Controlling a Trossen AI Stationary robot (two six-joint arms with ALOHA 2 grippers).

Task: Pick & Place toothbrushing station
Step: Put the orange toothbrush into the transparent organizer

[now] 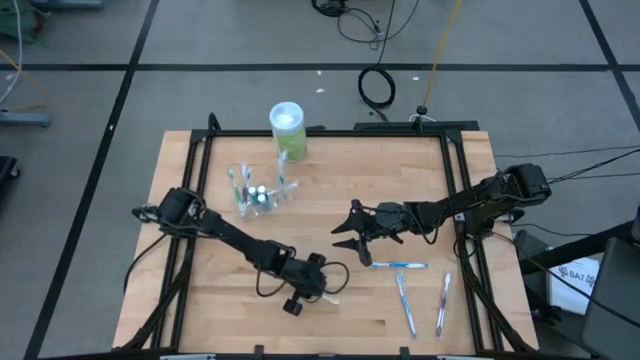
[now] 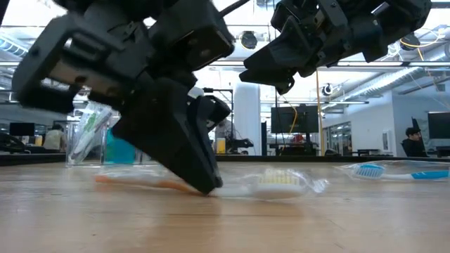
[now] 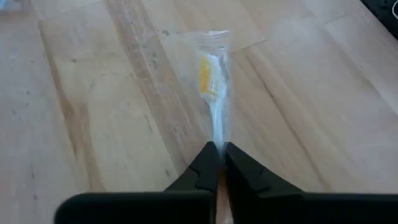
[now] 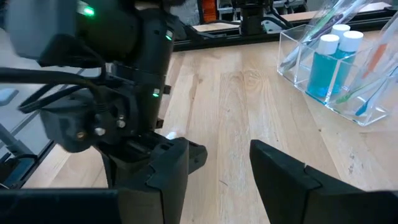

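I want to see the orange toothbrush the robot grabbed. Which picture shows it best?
The left wrist view: the wrapped orange toothbrush lies pinched between the left gripper. Low view shows it partly hidden; high view, barely; right wrist view, not clearly.

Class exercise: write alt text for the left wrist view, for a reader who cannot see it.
The left gripper is shut on the handle of a wrapped toothbrush lying on the wooden table. Its yellow-bristled head points away from the dark fingers.
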